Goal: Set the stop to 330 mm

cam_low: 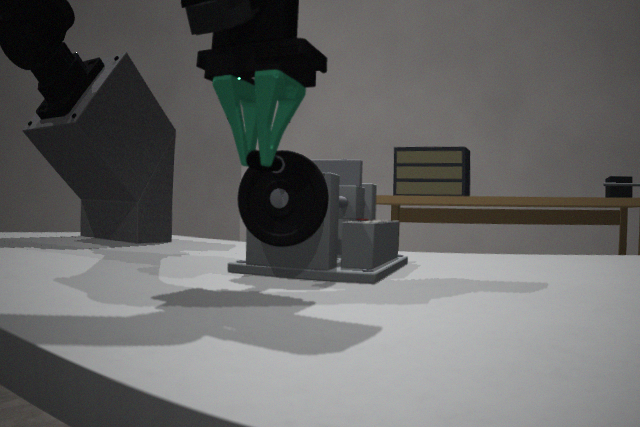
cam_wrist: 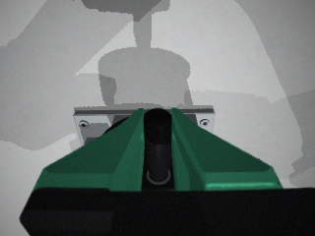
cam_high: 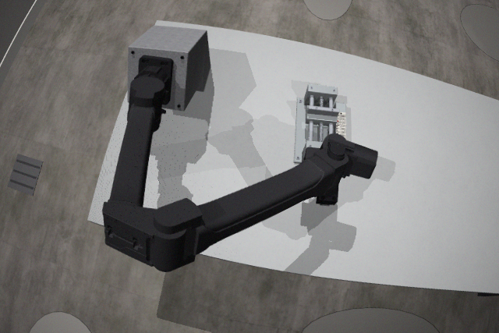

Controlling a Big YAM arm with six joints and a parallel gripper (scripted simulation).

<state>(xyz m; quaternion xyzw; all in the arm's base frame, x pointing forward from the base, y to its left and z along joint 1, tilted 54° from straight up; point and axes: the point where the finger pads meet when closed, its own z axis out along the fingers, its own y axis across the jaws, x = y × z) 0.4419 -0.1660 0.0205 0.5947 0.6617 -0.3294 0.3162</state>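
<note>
Near the middle of the counter, inward from the edge over which the arm's elbow hangs, stands the stop unit, its base flat on the surface. The handwheel, a black disc, is mounted upright at one end. The tool is clenched on the handwheel's knob, near the top of the rim. The scale runs beside the rods; its figures are too small to read, so the setting cannot be judged. Handling: the wheel is probably rigid and fairly light to turn, its smooth knob apt to slip under a loose grip; the knob is the proper hold, followed round the hub in an arc. Containers: a drawer cabinet rests on the rear bench; its contents are hidden.
</note>
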